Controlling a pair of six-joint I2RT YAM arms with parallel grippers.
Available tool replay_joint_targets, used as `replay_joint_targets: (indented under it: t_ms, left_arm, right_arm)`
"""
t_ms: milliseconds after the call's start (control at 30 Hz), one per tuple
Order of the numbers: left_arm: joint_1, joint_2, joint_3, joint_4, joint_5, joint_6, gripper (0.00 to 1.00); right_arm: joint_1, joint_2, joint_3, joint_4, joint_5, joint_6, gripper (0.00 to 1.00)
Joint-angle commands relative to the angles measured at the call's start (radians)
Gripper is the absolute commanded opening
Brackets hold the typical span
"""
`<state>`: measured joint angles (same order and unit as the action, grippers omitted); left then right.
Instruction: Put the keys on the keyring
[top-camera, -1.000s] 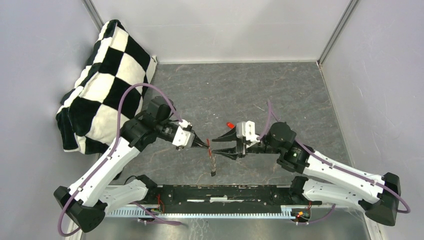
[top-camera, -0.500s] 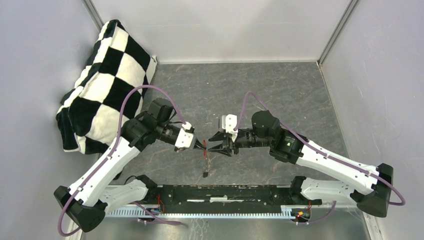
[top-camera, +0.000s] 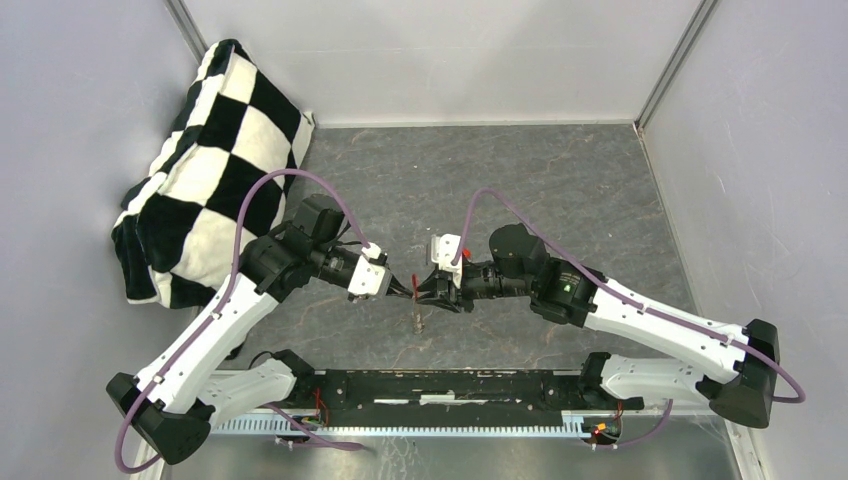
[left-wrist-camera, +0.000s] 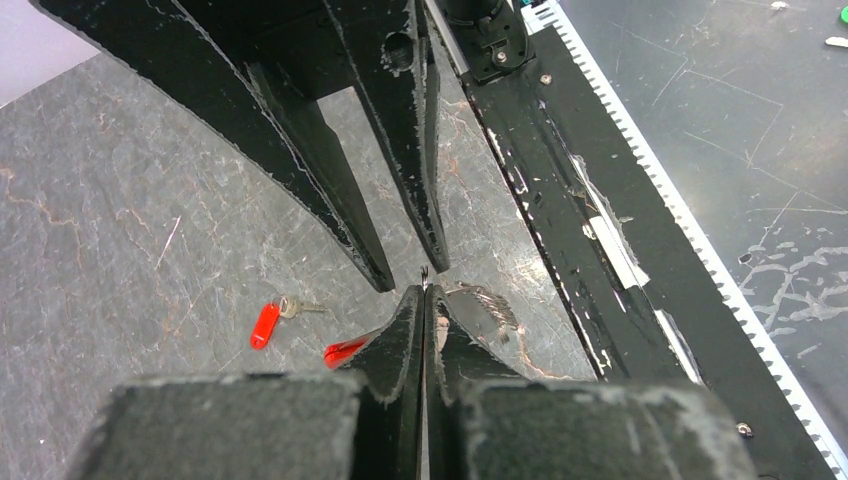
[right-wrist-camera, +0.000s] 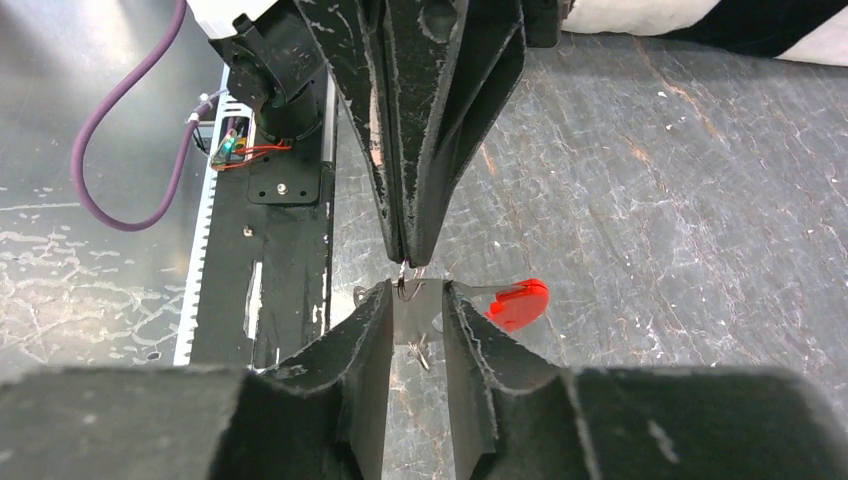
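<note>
My left gripper (top-camera: 408, 290) (left-wrist-camera: 424, 292) is shut on the keyring's thin wire, which sticks out at its tips. The keyring (top-camera: 416, 318) hangs below it over the table. Its red band (left-wrist-camera: 343, 351) (right-wrist-camera: 520, 302) and grey chain arc (left-wrist-camera: 492, 305) show beside the fingers. My right gripper (top-camera: 424, 291) (right-wrist-camera: 417, 288) is open with a narrow gap. It faces the left gripper tip to tip, with the ring wire between its jaws. The red-headed key (left-wrist-camera: 265, 325) lies on the table beyond the grippers. I cannot make out the black-headed key.
A black-and-white checkered cushion (top-camera: 205, 160) leans in the back left corner. The black base rail (top-camera: 450, 385) with a toothed strip runs along the near edge. Grey walls enclose the grey stone-patterned table (top-camera: 560, 190).
My right gripper has turned at the left gripper's tips and its jaws have narrowed from partly open. The left gripper stays shut. The hanging keyring looks shorter below it.
</note>
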<state>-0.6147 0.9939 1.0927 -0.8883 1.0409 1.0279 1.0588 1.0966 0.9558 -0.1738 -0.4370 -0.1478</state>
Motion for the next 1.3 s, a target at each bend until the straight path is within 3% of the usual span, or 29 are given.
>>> replay_joint_targets:
  t_ms: [0, 267, 400, 567, 667, 767, 833, 1267]
  left_arm:
    - [-0.003, -0.01, 0.035, 0.011, 0.036, 0.03, 0.02]
    - [-0.004, -0.016, 0.031, 0.032, 0.049, 0.009, 0.02]
    - [-0.003, -0.023, 0.029, 0.042, 0.061, -0.007, 0.02]
    - [-0.003, -0.033, 0.021, 0.042, 0.082, -0.025, 0.02]
    - [-0.003, -0.046, 0.011, 0.104, 0.085, -0.113, 0.12]
    - [-0.002, -0.078, -0.023, 0.211, 0.063, -0.27, 0.42]
    - [-0.002, -0.113, -0.056, 0.273, 0.038, -0.342, 0.48]
    - [-0.002, -0.149, -0.177, 0.396, 0.04, -0.503, 0.43]
  right_arm:
    - [0.006, 0.006, 0.045, 0.063, 0.021, -0.003, 0.28]
    - [0.006, 0.029, 0.033, 0.086, 0.006, 0.028, 0.16]
    - [0.006, 0.024, 0.024, 0.096, 0.027, 0.036, 0.01]
    - [0.006, -0.032, -0.028, 0.159, 0.072, 0.047, 0.01]
    - [0.006, -0.083, -0.099, 0.254, 0.074, 0.08, 0.01]
    - [0.006, -0.14, -0.191, 0.392, 0.051, 0.121, 0.0]
    - [0.006, -0.175, -0.246, 0.47, 0.048, 0.144, 0.0]
    - [0.006, -0.218, -0.399, 0.801, 0.002, 0.296, 0.01]
